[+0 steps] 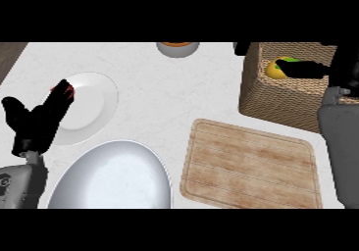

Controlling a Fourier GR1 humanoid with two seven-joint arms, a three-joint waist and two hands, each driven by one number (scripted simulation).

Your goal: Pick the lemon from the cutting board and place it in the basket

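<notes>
While the right hand [313,69] seemingly pinches the lemon [279,67] inside the basket [273,105] — left hand [39,122] rests spread (over the plate [95,93])

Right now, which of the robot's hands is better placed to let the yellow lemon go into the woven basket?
The right hand: it is over the woven wicker basket with the round yellow lemon at its fingers. The left hand is far off, over the white round plate.
</notes>
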